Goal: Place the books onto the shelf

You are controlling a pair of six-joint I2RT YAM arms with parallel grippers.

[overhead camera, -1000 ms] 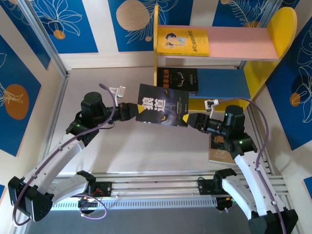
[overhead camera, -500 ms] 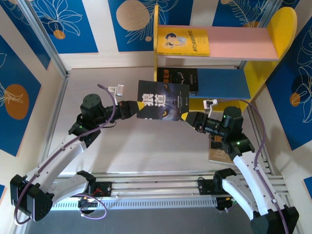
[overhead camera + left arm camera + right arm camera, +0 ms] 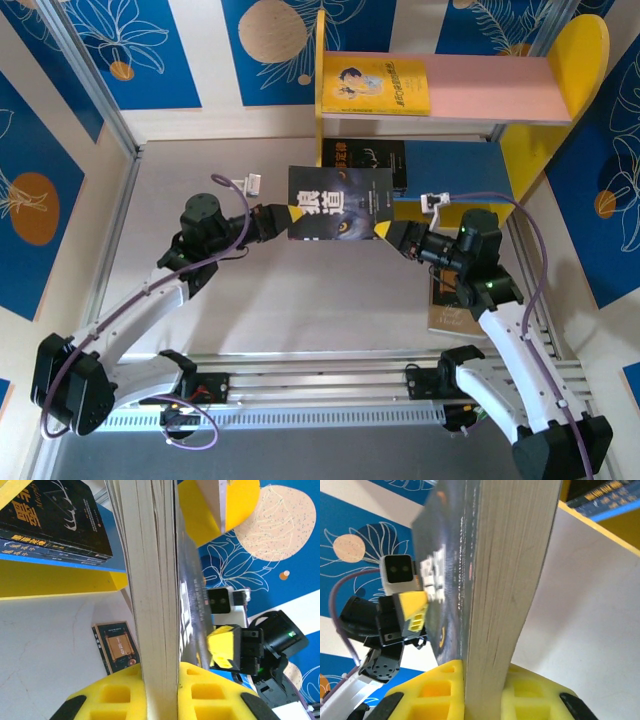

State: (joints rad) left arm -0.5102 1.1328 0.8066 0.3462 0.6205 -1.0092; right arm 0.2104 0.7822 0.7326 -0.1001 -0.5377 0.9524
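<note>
Now the thin dark paperback, with white Chinese characters and an amber eye on its cover, hangs in the air between the two arms, gripped at both ends. The left gripper is clamped on its left edge. In the left wrist view the pale page block rises straight up from between the two yellow fingers, both pressed flat against the covers. The right gripper is closed on the lower right corner of the same book. In its own wrist view the yellow pads squeeze the pages from either side, with no gap showing.

Ahead of both sets of jaws, past the held book, stands the two-tier wooden shelf with yellow side panels. Its blue lower board lies just beyond the held book's far edge and carries a stack of dark books lying flat at its left end. Higher up and farther off, the pink upper board holds a bright yellow paperback with a cartoon figure, also flat and at the left end.

Behind the right jaws, partly under that arm, a brown book lies flat on the white table, well apart from the shelf.
</note>
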